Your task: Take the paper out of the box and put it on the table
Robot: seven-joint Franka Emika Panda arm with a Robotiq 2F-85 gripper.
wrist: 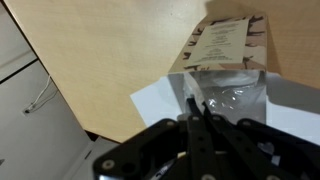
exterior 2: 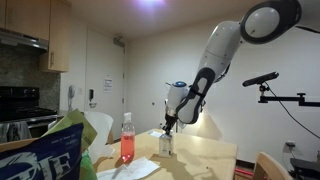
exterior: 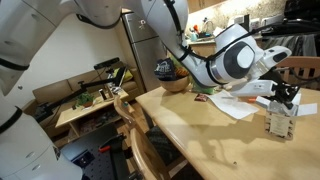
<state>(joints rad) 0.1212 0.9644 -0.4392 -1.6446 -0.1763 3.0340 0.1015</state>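
Note:
The box (exterior: 279,122) stands near the table's (exterior: 190,135) edge; it also shows in an exterior view (exterior 2: 166,144) and in the wrist view (wrist: 225,45), tan-and-white with dark print and an open top with a shiny lining. My gripper (wrist: 197,104) is right at that open top, seen from outside just above the box (exterior: 286,97). Its fingers are pressed almost together on a thin white edge, which looks like the paper (wrist: 186,88). Most of the paper is hidden.
A larger flat white sheet (exterior: 236,104) lies on the table beside the box. A pink spray bottle (exterior 2: 127,140) stands close to the box. A bowl (exterior: 176,82) sits at the table's far side. Wooden chairs (exterior: 140,135) and a low cluttered desk (exterior: 90,100) stand alongside.

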